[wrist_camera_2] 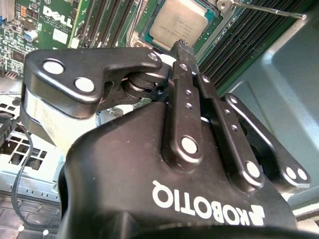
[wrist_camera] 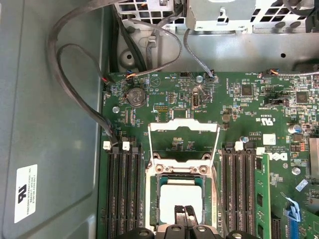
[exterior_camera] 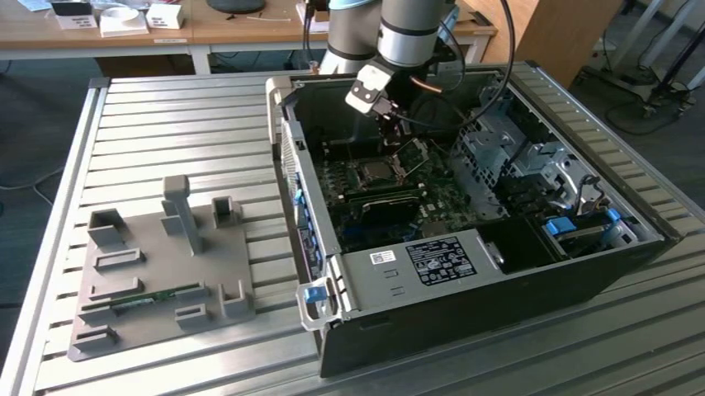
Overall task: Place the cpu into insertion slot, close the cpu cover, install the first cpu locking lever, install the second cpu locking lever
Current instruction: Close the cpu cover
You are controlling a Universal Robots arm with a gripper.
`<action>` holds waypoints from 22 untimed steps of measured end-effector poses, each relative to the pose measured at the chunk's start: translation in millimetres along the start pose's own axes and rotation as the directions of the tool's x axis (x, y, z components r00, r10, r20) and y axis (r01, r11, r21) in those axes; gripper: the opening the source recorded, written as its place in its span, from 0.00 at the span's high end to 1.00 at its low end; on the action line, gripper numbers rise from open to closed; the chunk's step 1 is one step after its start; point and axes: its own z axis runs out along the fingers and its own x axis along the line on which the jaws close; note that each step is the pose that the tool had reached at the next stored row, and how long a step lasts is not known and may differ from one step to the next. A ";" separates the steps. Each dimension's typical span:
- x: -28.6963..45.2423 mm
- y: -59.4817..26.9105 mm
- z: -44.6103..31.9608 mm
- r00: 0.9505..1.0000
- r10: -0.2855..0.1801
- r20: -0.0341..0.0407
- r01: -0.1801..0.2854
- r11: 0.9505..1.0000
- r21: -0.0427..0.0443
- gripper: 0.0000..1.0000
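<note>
Hovering low over the socket, the gripper (wrist_camera: 184, 213) was seen with its fingertips pressed together.
The cpu (wrist_camera: 178, 195) was seated flat in the insertion slot (wrist_camera: 156, 199) on the green motherboard (wrist_camera: 249, 107). The fingertips were held over the chip's edge; contact could not be told. The cpu cover (wrist_camera: 183, 125) was raised open beside the slot, inside the computer case (exterior_camera: 441, 322).

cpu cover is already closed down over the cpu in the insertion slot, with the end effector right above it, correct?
Not quite: the cpu cover is open, swung up away from the socket, as the first wrist view shows. The rest holds: the cpu sits in the insertion slot, with the end effector right above it.
</note>
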 end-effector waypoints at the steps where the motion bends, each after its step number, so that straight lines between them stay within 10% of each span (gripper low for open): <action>1: 0.1 0.0 0.0 1.000 0.000 0.000 0.000 1.000 0.000 0.89; 22: 0.1 0.1 -2.0 1.000 0.000 0.000 0.000 1.000 0.000 0.89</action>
